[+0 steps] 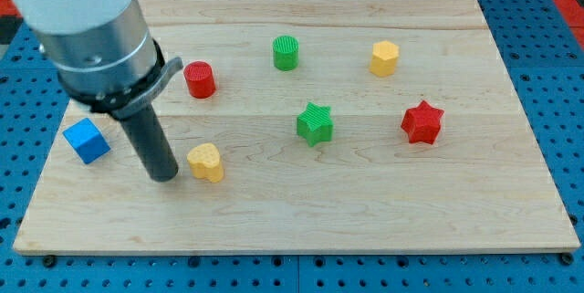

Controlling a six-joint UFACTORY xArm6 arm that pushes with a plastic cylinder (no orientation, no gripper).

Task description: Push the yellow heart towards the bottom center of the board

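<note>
The yellow heart (206,162) lies on the wooden board (365,211) in the lower left part of the view. My tip (165,177) stands just to the left of the heart, a small gap away or barely touching; I cannot tell which. The dark rod rises from the tip up to the grey arm body at the view's top left.
A blue cube (87,140) sits at the board's left edge, left of the rod. A red cylinder (200,79), a green cylinder (286,53) and a yellow hexagon block (384,57) lie toward the top. A green star (315,123) and a red star (422,122) lie mid-right.
</note>
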